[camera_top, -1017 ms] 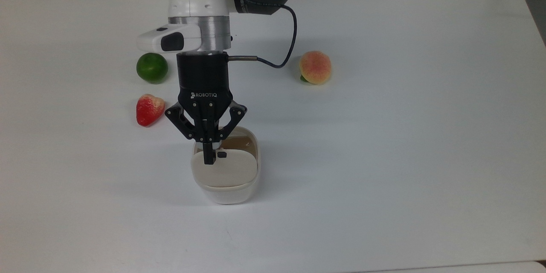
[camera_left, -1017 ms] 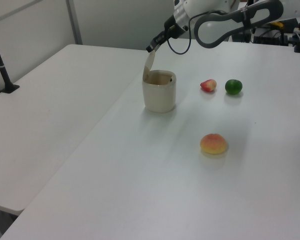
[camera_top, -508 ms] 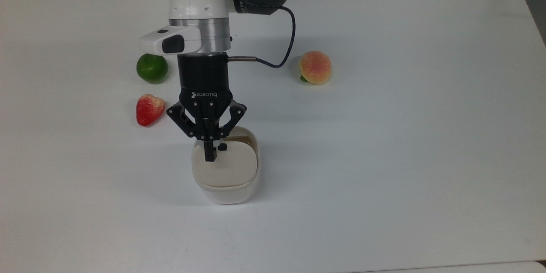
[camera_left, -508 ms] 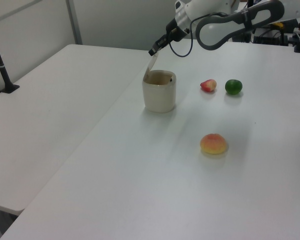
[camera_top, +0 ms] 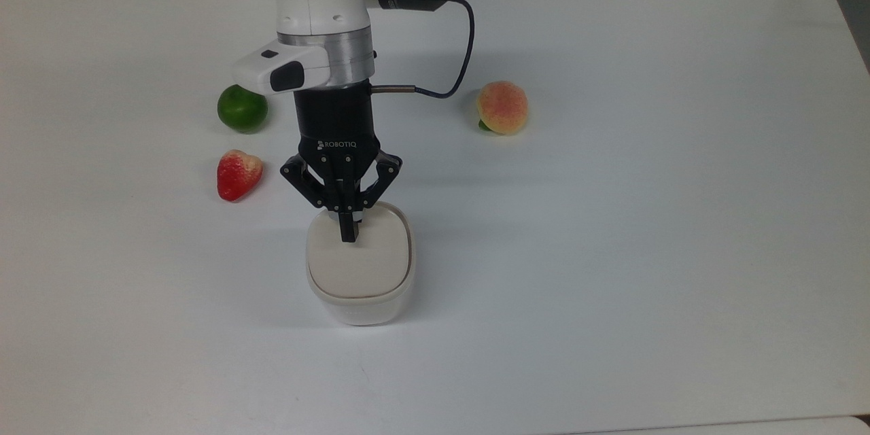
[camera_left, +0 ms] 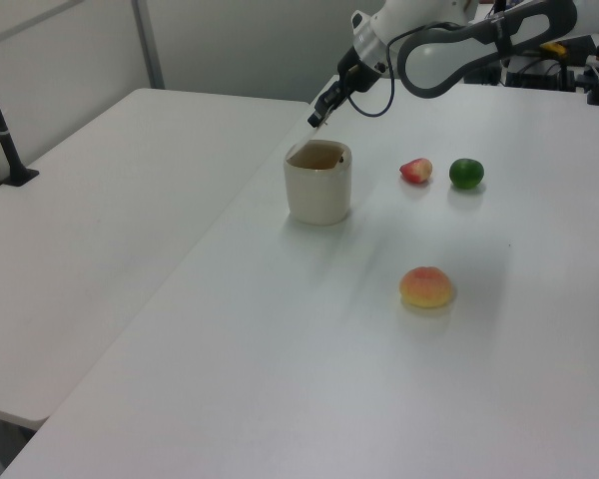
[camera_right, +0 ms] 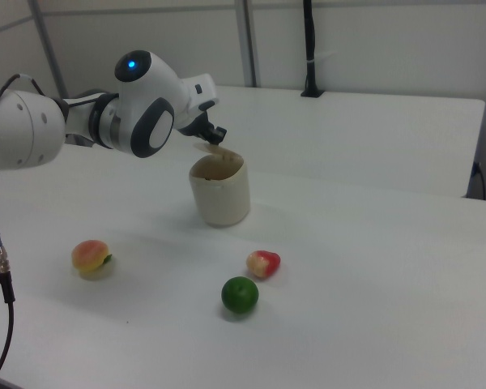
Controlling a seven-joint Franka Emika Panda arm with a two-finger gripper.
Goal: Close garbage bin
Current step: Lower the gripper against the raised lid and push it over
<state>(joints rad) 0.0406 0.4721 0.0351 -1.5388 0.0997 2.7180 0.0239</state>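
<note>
Garbage bin (camera_top: 359,285) stands on the white desk (camera_top: 646,217), toward the near edge in the top view, roughly mid-width. Its beige lid (camera_top: 359,258) covers the opening in the top view; in the left view the lid (camera_left: 317,157) is still tilted up from the rim.

Gripper (camera_top: 348,234) sits over the lid's far edge in the top view, fingers pressed together with nothing between them, tips pointing down at the lid. In the left view the gripper (camera_left: 314,121) appears just above the rim, apart from it.

Around the bin: strawberry (camera_top: 238,174) and lime (camera_top: 242,108) toward the top view's left; peach (camera_top: 501,107) toward the far right, well apart.

Risks, as judged: the lid may rest unlatched and spring back if no firm downward press follows. An off-centre push near the hinge side could tip or slide the light bin.
</note>
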